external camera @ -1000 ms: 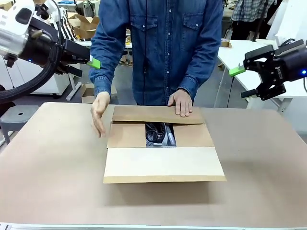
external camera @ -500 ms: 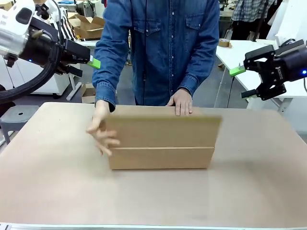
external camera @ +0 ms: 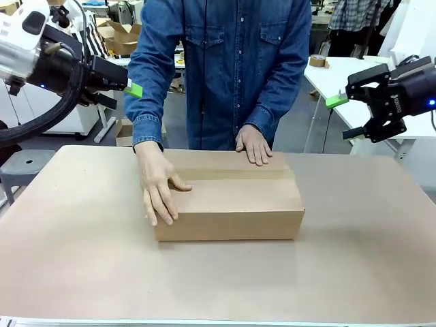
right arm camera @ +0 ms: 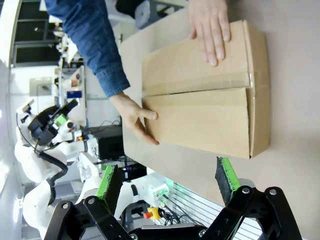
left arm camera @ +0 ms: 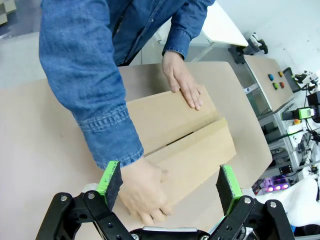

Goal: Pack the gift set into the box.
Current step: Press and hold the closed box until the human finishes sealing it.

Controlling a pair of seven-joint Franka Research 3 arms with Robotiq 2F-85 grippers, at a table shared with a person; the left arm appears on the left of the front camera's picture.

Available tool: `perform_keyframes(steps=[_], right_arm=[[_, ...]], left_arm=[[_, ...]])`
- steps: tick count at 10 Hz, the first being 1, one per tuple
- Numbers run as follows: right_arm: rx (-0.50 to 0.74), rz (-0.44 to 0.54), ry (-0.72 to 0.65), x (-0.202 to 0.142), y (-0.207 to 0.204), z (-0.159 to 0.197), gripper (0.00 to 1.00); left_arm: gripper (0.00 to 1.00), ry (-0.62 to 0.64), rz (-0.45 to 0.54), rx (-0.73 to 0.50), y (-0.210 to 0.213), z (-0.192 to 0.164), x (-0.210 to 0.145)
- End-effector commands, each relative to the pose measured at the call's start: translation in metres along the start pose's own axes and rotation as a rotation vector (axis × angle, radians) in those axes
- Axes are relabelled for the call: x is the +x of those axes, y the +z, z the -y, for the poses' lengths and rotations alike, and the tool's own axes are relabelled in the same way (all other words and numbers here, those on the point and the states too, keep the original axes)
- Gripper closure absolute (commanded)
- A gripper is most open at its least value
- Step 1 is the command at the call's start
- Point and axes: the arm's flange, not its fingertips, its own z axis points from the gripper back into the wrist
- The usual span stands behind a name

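Note:
The box (external camera: 231,201) lies in the middle of the table with its top flaps folded down flat. The gift set is hidden inside it. A person in a denim shirt rests one hand (external camera: 160,189) on the box's left end and the other hand (external camera: 255,144) on its far edge. My left gripper (external camera: 126,94) hangs open, high at the left, well away from the box. My right gripper (external camera: 344,117) hangs open, high at the right. From the left wrist, the box (left arm camera: 192,137) lies below the open left gripper (left arm camera: 169,182). From the right wrist, the box (right arm camera: 205,97) lies beyond the open right gripper (right arm camera: 166,179).
The brown table top (external camera: 75,245) is bare around the box, and its near edge runs along the bottom of the front view. Behind the person stand a white table (external camera: 340,75) with a tape roll (external camera: 317,61) and a smaller open carton (external camera: 122,34).
The person folded the box's flaps down over the contents that showed a second ago, and now presses both hands on the closed top. Neither arm has moved.

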Motion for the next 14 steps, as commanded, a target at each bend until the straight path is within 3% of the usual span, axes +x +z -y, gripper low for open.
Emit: perform_keyframes(steps=[1, 14], right_arm=[[0.000, 0.000, -0.019, 0.0020, 0.0024, -0.0061, 0.00], [0.000, 0.000, -0.019, 0.0020, 0.0024, -0.0061, 0.00]], left_arm=[[0.00, 0.012, 0.003, -0.007, 0.0002, 0.0016, 0.0005], [0.00, 0.012, 0.003, -0.007, 0.0002, 0.0016, 0.0005]])
